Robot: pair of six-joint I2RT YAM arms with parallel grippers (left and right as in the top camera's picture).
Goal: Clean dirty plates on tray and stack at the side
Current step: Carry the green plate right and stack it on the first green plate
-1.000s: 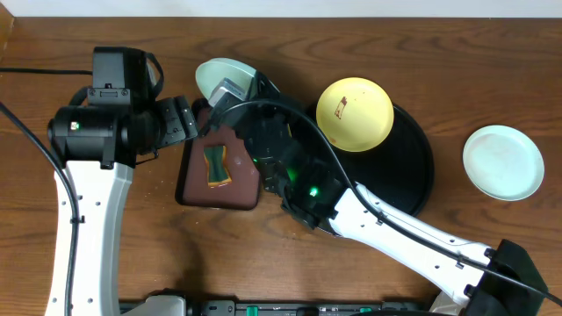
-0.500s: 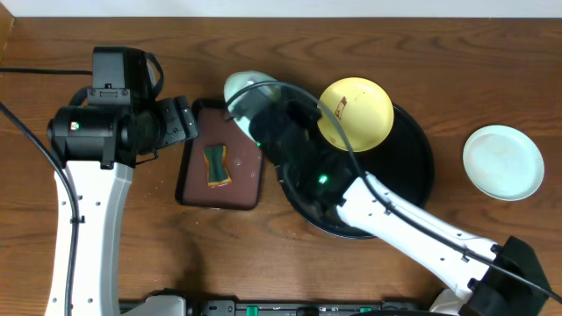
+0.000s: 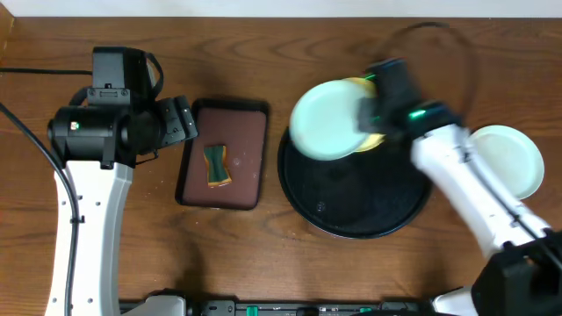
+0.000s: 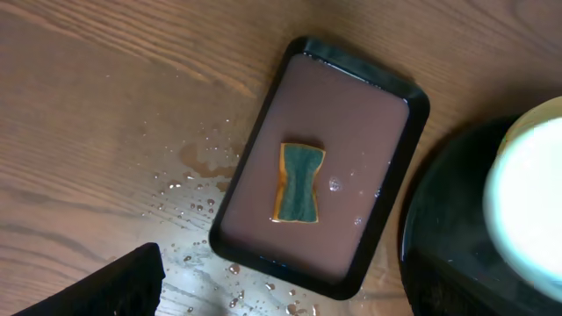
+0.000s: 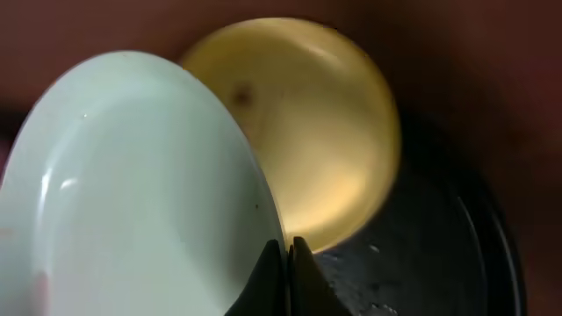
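At 9 o'clock on the table, the left gripper is seen with its fingers spread wide and nothing between them. Just at its 3 o'clock, a sponge is lying in brown liquid in a rectangular dish. Water droplets are scattered on the wood beside it. The mint green plate is held tilted over the 11 o'clock edge of the round black tray, its rim pinched by the right gripper. The pale yellow plate is partly covered behind it, at the tray's 12 o'clock. The light blue plate is set on the wood at the tray's 3 o'clock.
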